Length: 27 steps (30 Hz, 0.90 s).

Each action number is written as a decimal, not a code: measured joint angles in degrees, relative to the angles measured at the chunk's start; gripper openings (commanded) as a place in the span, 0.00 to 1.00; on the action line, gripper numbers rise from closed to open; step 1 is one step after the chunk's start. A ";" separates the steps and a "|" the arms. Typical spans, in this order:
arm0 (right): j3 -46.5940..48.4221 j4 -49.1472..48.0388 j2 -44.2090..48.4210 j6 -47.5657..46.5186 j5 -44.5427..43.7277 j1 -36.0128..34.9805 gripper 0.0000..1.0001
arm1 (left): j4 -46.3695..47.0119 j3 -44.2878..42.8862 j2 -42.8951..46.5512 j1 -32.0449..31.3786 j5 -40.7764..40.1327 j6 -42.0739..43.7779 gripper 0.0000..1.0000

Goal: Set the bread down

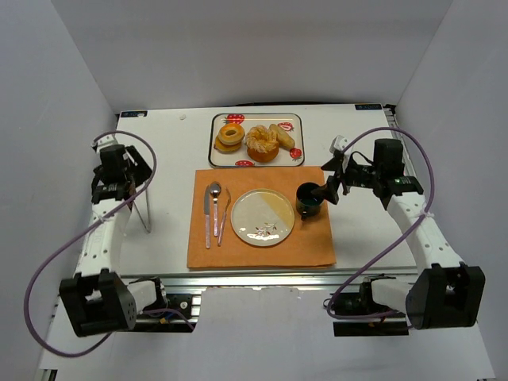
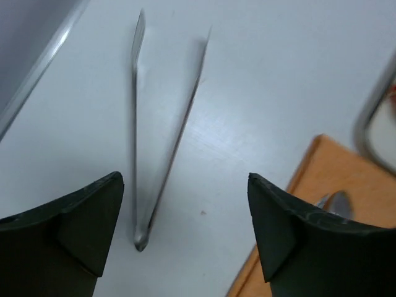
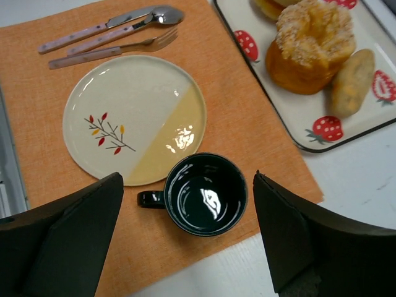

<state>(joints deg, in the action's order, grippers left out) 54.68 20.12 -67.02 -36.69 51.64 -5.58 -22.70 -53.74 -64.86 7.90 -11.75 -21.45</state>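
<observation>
The bread (image 1: 262, 144), a round golden bun with a pale flaky top, sits on the strawberry-print tray (image 1: 213, 144) at the back centre, between a ring donut (image 1: 231, 133) and a small oblong roll (image 1: 282, 136). In the right wrist view the bread (image 3: 309, 46) lies at the top right on the tray (image 3: 297, 117). My right gripper (image 1: 327, 190) (image 3: 187, 176) is open and empty, well above a dark mug (image 3: 207, 195). My left gripper (image 1: 131, 176) (image 2: 184, 176) is open and empty over metal tongs (image 2: 141, 238) on the table at the left.
An orange placemat (image 1: 262, 254) carries a cream plate (image 1: 262, 217) (image 3: 133, 117), the mug (image 1: 308, 198) and cutlery (image 1: 214, 210) (image 3: 111, 37). The tongs (image 1: 145, 202) lie left of the mat. Grey walls enclose the table on three sides.
</observation>
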 measured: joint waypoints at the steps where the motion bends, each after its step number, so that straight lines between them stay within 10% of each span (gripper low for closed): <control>1: 0.02 0.44 -0.81 -0.20 0.28 -0.09 0.89 | -2.10 0.15 -1.77 0.63 -0.28 1.05 0.93; 21: -2.97 -3.17 1.09 2.08 -0.72 -0.50 0.89 | -1.11 0.68 -30.38 7.39 8.22 14.99 0.67; 27: -3.17 -3.82 1.31 2.25 -1.81 -0.50 0.89 | 4.02 0.85 -31.39 7.63 9.33 16.15 0.28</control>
<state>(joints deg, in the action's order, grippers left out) 51.51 16.29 -65.71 -34.44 49.82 -6.09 -18.68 -52.88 -96.25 15.53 -2.42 -5.30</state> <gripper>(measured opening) 0.894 0.378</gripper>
